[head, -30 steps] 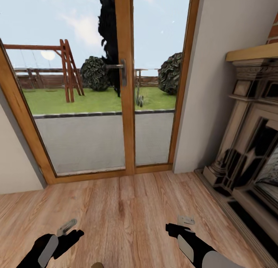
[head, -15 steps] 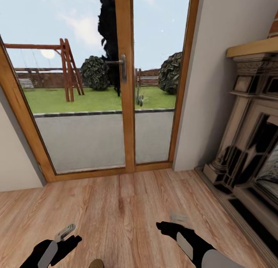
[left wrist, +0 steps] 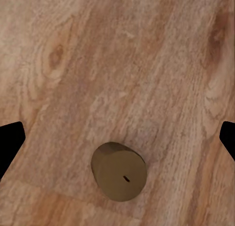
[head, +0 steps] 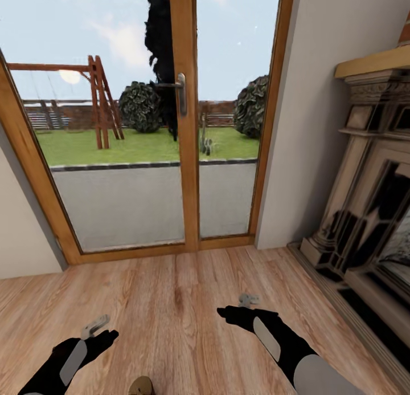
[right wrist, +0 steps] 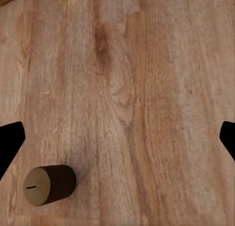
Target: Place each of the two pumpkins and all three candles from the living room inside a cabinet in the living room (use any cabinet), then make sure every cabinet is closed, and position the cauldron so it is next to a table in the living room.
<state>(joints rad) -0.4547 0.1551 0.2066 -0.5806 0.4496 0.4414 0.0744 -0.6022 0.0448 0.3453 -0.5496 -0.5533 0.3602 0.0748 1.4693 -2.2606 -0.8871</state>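
Brown candle on wooden floor

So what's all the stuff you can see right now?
candle: one, brown, standing on the floor between the two arms, at the head view's lower edge
floor: one, light brown wood planks
glass doors: two panes in an orange-brown wood frame, with a grey handle, straight ahead
garden: green lawn, wooden swing frame, two dark bushes, outside the doors
fireplace: one, pale stone with dark panels and a wood mantel, on the right
wall: beige, between doors and fireplace
left gripper: one, black fingers on a black and grey arm, open, over the floor
right gripper: one, black fingers on a black and grey arm, open, over the floor
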